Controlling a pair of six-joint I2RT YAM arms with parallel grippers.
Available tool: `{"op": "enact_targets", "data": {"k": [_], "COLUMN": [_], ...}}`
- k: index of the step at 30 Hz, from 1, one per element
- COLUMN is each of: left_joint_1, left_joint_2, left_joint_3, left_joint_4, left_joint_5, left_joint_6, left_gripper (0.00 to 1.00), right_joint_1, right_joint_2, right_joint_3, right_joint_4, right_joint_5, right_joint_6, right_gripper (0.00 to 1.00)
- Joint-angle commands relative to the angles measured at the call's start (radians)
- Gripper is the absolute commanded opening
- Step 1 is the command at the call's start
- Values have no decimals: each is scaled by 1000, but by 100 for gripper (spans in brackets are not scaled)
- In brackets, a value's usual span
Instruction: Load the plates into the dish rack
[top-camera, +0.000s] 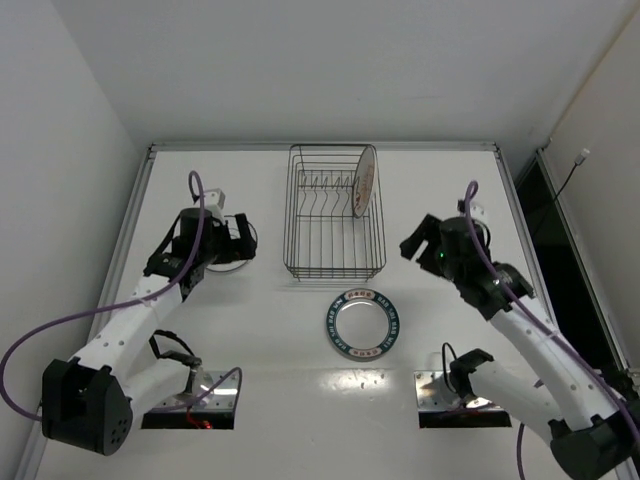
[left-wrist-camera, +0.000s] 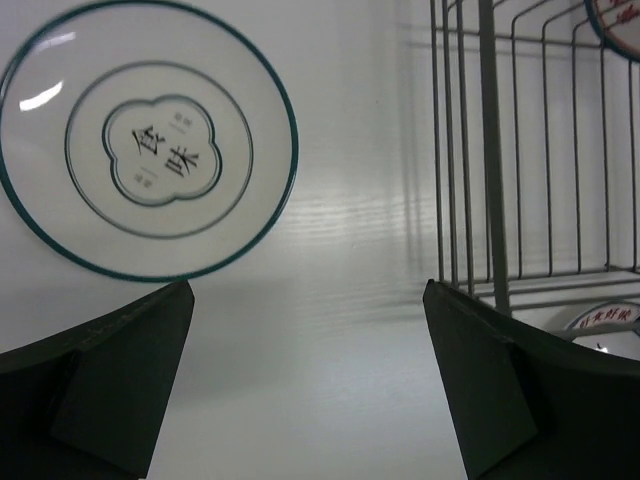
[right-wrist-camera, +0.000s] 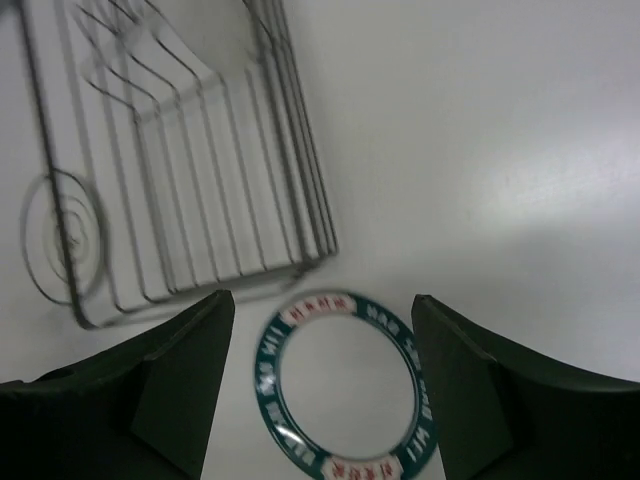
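Nearest, the blue-rimmed plate (top-camera: 363, 323) lies flat on the table (top-camera: 250, 340), just short of the dish rack (top-camera: 330, 240). My right gripper (right-wrist-camera: 320, 300) hovers by it, partly open and empty. I judge that pickup is next, and it needs a finger under the rim. My left gripper (left-wrist-camera: 307, 285), fully open and empty, hangs near a teal-ringed plate (left-wrist-camera: 148, 135) left of the rack. Farthest, an orange-marked plate (top-camera: 364, 182) stands racked. Overhead, my left arm mostly hides the teal-ringed plate.
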Motion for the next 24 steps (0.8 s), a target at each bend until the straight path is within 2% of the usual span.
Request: {"op": "enact_targets", "data": {"k": [1,4,9,10,14,18,20,23,24], "left_joint_1": [-7,-62,-111,-111,-140,-160,-160,-160,-160], "left_joint_2": [-61,-61,-61,-61,-61,-50,-50,-40,-40], "left_joint_3": [-47,-21,-32,-32,-32,-69,-69,-69,-69], "left_joint_4": [17,-19,-33,-33,-21,31,31,31,31], "left_joint_5": [50,6,-187,-188,-188,-246,-264,-286,-298], "left_joint_6": [-10,21,41,41,52,62,62,62,62], "left_gripper": [99,99,99,99,99,99,99,99,99], "right_joint_1": [-49,-91,-158,-168,-168,-140,-140,-131,-131], "right_joint_2": [-84,-207,-265,-265,-184,-92,-45,104,139], "right_joint_3": [-234,-396,-613,-638,-736,-713,-703,-678,-657], "right_joint_4": [-3,28,109,122,172,146,187,235,246], "right_joint_5": [-286,-373,-540,-554,-622,-562,-562,-562,-562], "right_joint_6": [199,288,426,438,483,483,483,449,440], "right_gripper": [69,69,68,66,62,58,56,43,34]}}
